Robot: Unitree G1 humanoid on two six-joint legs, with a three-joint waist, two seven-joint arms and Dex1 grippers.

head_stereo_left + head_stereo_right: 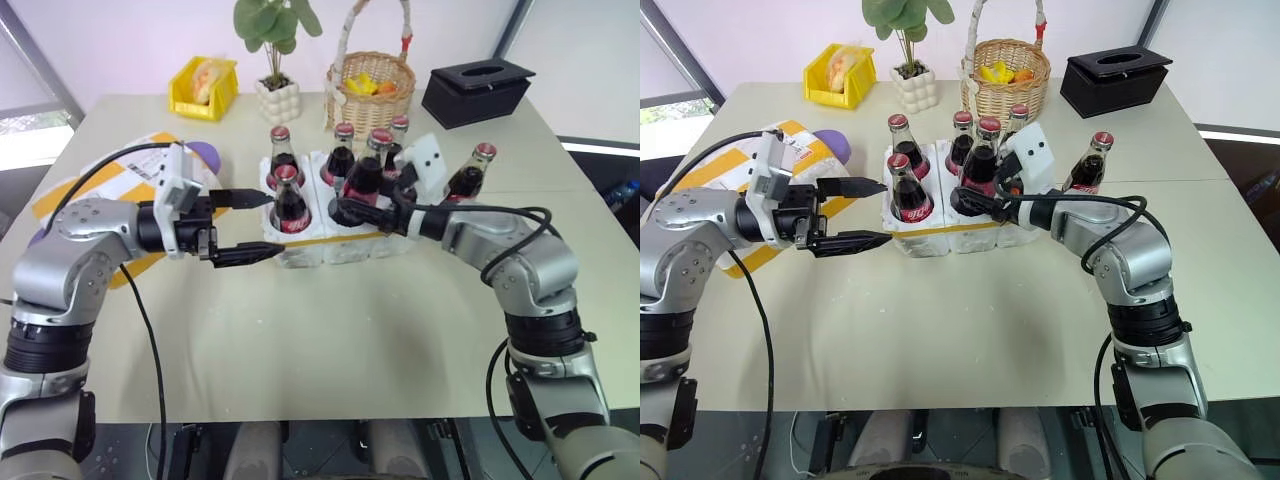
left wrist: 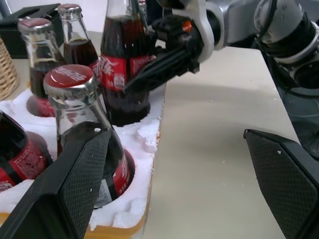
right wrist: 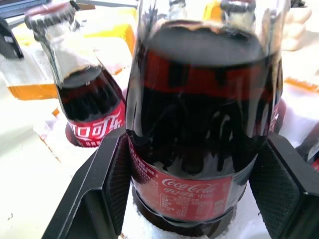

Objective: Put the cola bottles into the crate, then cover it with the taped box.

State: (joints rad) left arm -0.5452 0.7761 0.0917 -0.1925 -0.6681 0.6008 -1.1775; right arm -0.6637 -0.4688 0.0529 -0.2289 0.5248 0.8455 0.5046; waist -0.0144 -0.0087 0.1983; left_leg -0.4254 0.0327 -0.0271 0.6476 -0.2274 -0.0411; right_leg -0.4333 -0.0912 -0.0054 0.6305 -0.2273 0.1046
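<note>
Six cola bottles [image 1: 290,200], five at crate [image 1: 300,245], right pincer [image 1: 350,208] gripping one, left pincer [image 1: 262,226] spread wide.

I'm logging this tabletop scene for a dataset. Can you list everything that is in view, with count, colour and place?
cola bottles: six, dark with red caps; four standing in the crate, one held over it, one on the table to its right.
crate: one, white foam with yellow band, table centre.
taped box: one, white with yellow tape, left side.
yellow bin: one, far left.
potted plant: one, green in white pot, far centre.
woven basket: one, tan, far centre.
black box: one, far right.
table: one, beige.
left claw: black, open, beside the crate's left end.
right claw: black, shut on a cola bottle.
</note>
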